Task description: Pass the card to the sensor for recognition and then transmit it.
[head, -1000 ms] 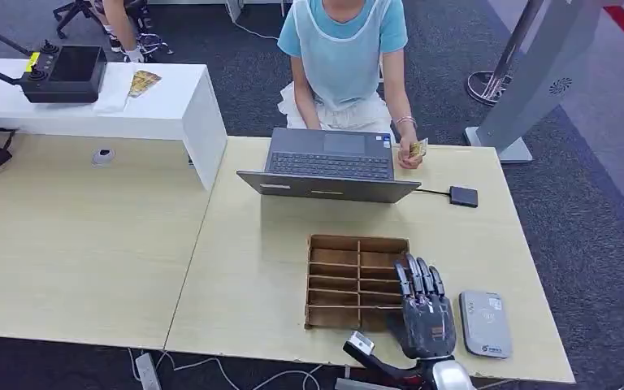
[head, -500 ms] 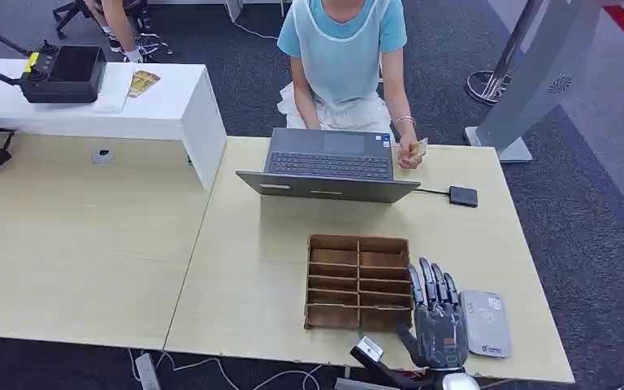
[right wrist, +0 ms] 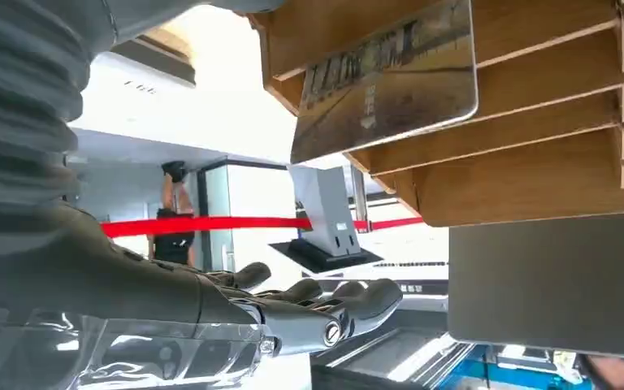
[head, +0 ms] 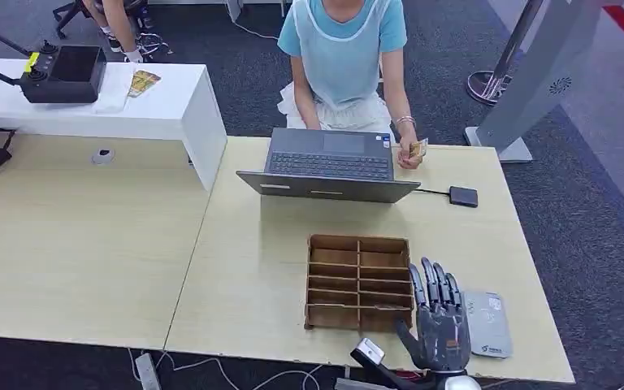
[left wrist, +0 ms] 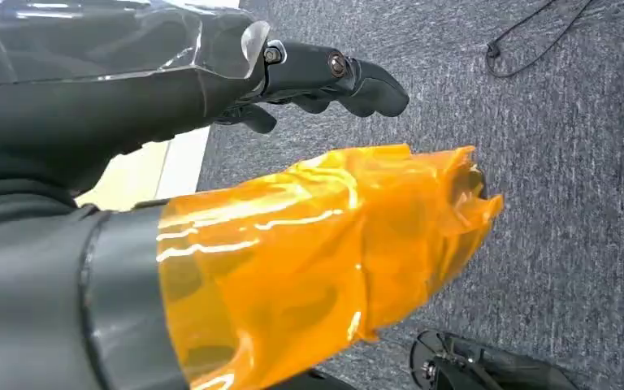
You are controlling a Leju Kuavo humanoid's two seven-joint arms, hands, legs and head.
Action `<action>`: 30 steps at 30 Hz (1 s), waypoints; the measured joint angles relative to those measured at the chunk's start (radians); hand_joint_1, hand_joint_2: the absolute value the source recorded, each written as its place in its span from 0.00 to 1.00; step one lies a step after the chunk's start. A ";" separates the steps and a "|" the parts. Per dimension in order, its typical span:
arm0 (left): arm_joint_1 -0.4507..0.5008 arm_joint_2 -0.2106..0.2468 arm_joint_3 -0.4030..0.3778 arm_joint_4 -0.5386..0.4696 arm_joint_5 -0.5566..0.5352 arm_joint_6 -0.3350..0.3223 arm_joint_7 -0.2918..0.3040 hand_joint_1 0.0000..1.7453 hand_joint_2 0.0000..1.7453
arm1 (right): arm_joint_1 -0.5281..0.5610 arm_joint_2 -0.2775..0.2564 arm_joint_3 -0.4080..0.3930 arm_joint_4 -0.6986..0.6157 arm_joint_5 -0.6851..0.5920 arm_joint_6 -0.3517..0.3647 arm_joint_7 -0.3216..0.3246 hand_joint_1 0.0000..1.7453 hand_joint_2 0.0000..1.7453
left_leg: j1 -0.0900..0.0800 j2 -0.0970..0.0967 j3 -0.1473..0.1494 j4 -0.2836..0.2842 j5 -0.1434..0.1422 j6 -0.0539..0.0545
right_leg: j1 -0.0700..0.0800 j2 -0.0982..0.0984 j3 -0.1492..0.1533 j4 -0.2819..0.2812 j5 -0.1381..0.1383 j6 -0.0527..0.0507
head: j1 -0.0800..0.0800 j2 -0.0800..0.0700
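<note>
The right hand (head: pixel 440 329) is showing dark grey, its fingers (head: pixel 432 281) near black. Just beside the fingers, the compartment tray (head: pixel 358 281) is showing brown wood, and the sensor (head: pixel 487 324) pale grey with small markings. The tabletop (head: pixel 252 260) is showing light wood grain. Beyond the fingers, the laptop (head: pixel 329 165) is showing dark grey. The card (right wrist: pixel 386 77) is showing a tan, printed face. The left hand (left wrist: pixel 325 77) is showing black beside an orange film (left wrist: pixel 309 260).

The right robot hand (head: pixel 439 325) is dark grey, with long thin fingers. Its wrist is silver. Up close, the left robot hand (left wrist: pixel 325 77) has black fingers with small round screws, a clear shiny plastic cover and an orange wrap.
</note>
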 joint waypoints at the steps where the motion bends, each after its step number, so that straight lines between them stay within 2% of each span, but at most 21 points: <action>1: 0.000 0.000 0.000 0.000 0.000 0.000 0.000 0.00 0.00 | 0.001 -0.001 0.000 -0.003 0.000 0.000 0.000 0.00 1.00 | 0.000 0.000 0.000 0.000 0.000 0.000 | 0.000 0.000 0.000 0.000 0.000 0.000 | 0.000 0.000; 18: 0.000 0.000 0.000 0.000 0.000 0.000 0.000 0.00 0.00 | 0.004 -0.007 0.000 -0.020 0.000 0.002 0.000 0.00 1.00 | 0.000 0.000 0.000 0.000 0.000 0.000 | 0.000 0.000 0.000 0.000 0.000 0.000 | 0.000 0.000; 30: 0.000 0.000 0.000 0.000 0.000 0.000 0.000 0.00 0.00 | 0.007 -0.018 0.003 -0.042 -0.013 0.015 0.001 0.05 1.00 | 0.000 0.000 0.000 0.000 0.000 0.000 | 0.000 0.000 0.000 0.000 0.000 0.000 | 0.000 0.000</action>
